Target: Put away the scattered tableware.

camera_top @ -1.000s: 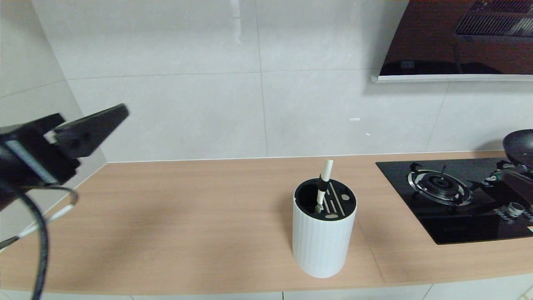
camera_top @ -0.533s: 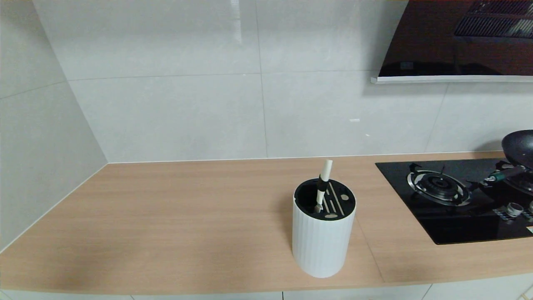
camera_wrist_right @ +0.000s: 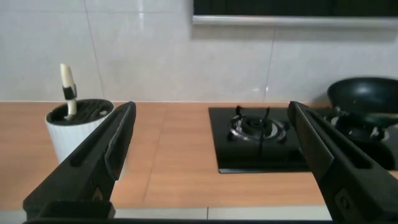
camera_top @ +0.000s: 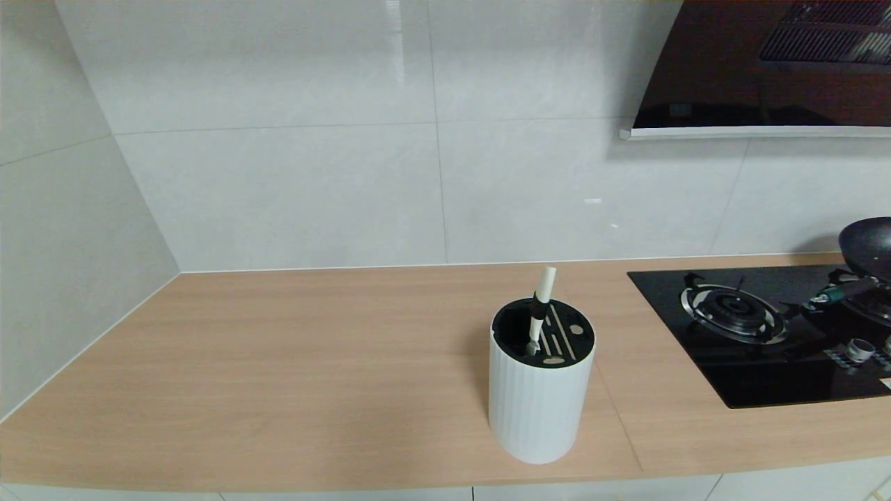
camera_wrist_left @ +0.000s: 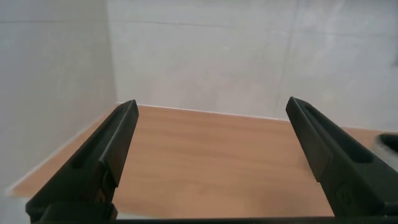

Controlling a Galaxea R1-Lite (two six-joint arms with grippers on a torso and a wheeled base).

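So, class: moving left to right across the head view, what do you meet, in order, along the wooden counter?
White ribbed cylindrical utensil holder → steel-ringed gas burner → round black pan.

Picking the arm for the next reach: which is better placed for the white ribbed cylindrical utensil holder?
Probably right. The open right gripper faces the counter and gas stove, with the white ribbed cylindrical utensil holder off to the left; the open left gripper faces wooden counter near the wall corner.
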